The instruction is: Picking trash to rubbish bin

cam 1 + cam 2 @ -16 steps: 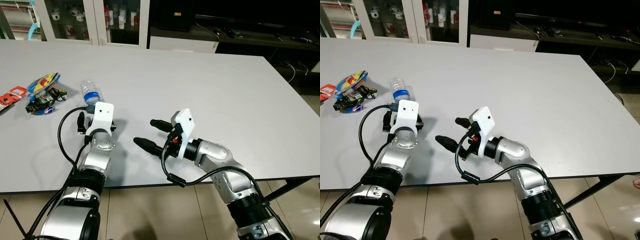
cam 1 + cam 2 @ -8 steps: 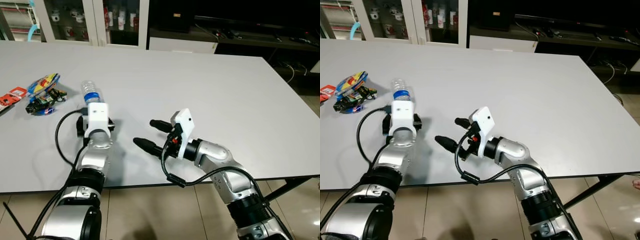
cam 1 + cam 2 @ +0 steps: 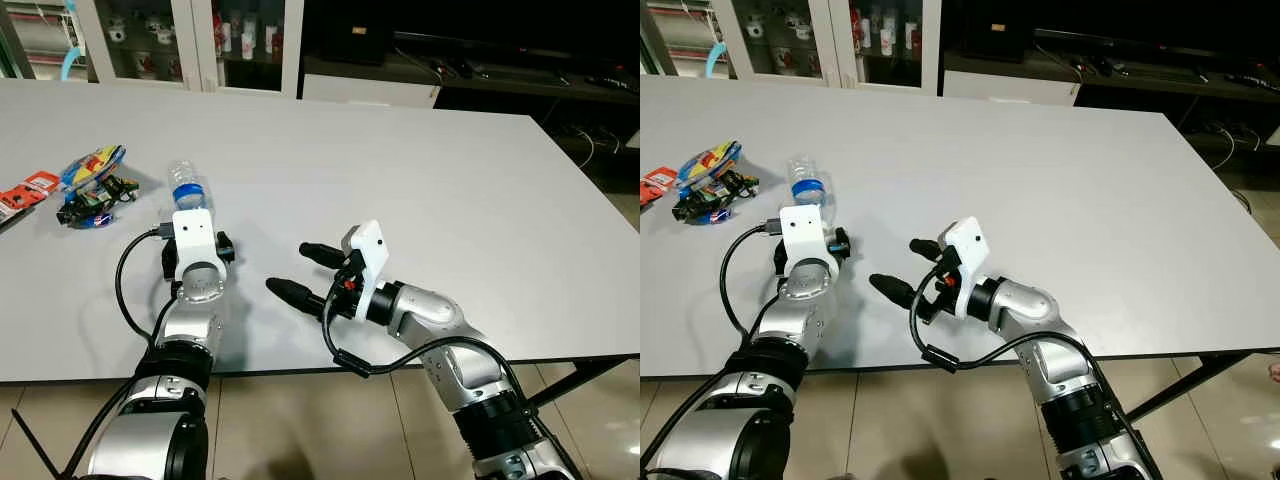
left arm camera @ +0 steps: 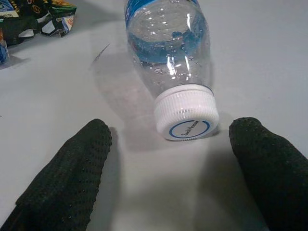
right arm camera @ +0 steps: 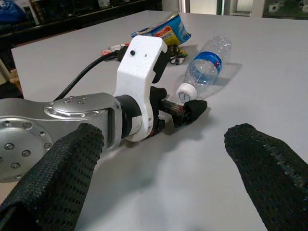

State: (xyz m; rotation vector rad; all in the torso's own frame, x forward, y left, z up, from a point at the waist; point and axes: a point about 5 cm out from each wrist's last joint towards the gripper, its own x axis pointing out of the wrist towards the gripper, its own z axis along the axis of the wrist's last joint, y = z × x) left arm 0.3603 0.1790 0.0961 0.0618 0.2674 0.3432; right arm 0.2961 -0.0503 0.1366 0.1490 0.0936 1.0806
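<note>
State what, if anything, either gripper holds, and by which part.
Nothing is held. The left gripper is open, its fingers either side of the white cap of the lying clear plastic bottle without touching; the right gripper is open over the bare table.

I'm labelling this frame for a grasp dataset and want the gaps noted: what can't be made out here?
- Left gripper in the eye views: hidden behind its own white wrist camera housing.
- Plastic bottle: its far end is cut off by the left wrist view's edge.
- Snack wrappers: print too small to read.
- Red packet: cut by the left eye view's edge.
- Cabinet items: too small to identify.
</note>
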